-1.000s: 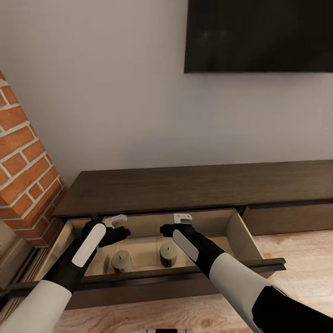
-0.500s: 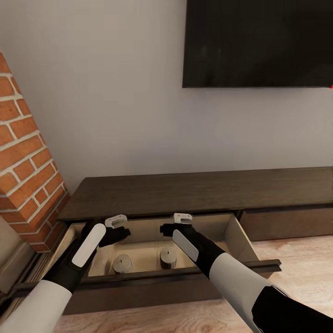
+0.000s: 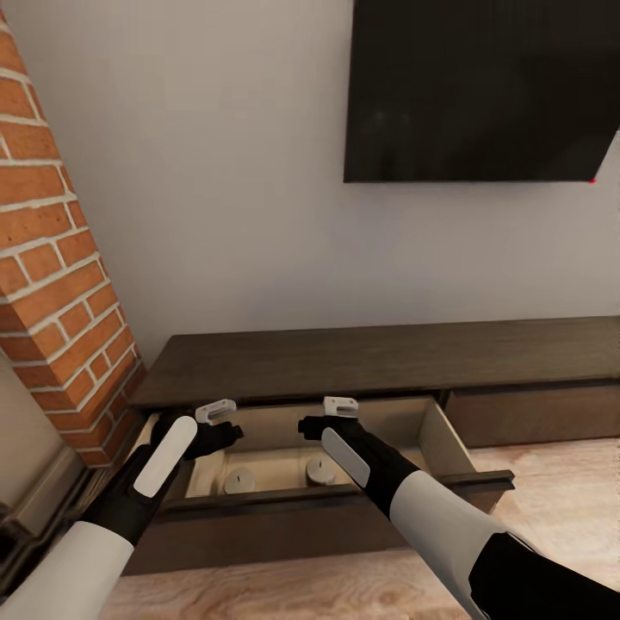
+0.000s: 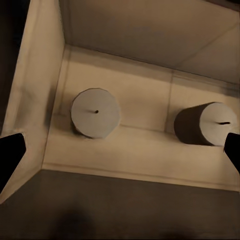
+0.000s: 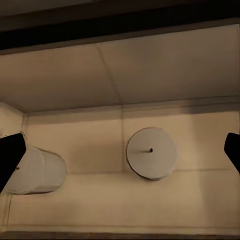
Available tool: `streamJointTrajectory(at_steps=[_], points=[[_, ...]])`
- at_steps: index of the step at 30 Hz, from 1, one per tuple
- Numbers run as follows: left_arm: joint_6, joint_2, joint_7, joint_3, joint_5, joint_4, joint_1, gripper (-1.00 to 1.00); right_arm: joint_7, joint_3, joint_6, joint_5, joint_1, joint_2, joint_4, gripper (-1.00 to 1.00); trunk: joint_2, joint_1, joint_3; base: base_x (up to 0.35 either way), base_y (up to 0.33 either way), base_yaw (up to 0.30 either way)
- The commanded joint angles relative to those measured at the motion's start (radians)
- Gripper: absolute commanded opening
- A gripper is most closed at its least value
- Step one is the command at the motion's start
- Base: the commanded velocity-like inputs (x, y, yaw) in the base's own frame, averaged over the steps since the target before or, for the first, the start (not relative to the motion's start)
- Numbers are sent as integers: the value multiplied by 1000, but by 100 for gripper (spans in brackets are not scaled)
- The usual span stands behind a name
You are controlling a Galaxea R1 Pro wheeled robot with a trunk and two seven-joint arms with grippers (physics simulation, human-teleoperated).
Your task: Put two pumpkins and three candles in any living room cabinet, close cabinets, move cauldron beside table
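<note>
Matt dark wood cabinet (image 3: 370,357), pale wood drawer (image 3: 435,435), rough brick wall (image 3: 52,293)

I am looking into a living room in a home. A big black TV (image 3: 482,86) hangs on the pale wall (image 3: 232,189) at the upper right. Under it runs a long, low, dark wood cabinet (image 3: 387,357). Red bricks (image 3: 52,284) stand at the left, and the floor (image 3: 551,491) at the lower right is light wood.
</note>
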Motion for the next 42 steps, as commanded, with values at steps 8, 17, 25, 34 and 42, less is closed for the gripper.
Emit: streamJointTrajectory(at_steps=[8,17,25,34,42], points=[[-2,1,10,-5,8,-1,-1,100,-8,5,2,-7,-1,-3,-1,100,56,-31,27,-84,27,-109],[-1,1,9,-8,9,-9,-1,100,-8,5,3,-6,-2,-6,-1,100,119,-66,62,-3,1,-255],[-1,1,8,-13,8,-20,-1,100,-8,3,9,-7,-2,-9,-2,100,175,-97,93,0,0,-264],[4,4,6,-17,7,-69,0,100,-12,2,8,-8,-2,-11,-3,100,238,-131,128,0,0,-264],[9,4,7,-33,7,-124,4,100,-14,3,6,-7,-2,-10,-17,100,294,-162,160,0,0,-262]])
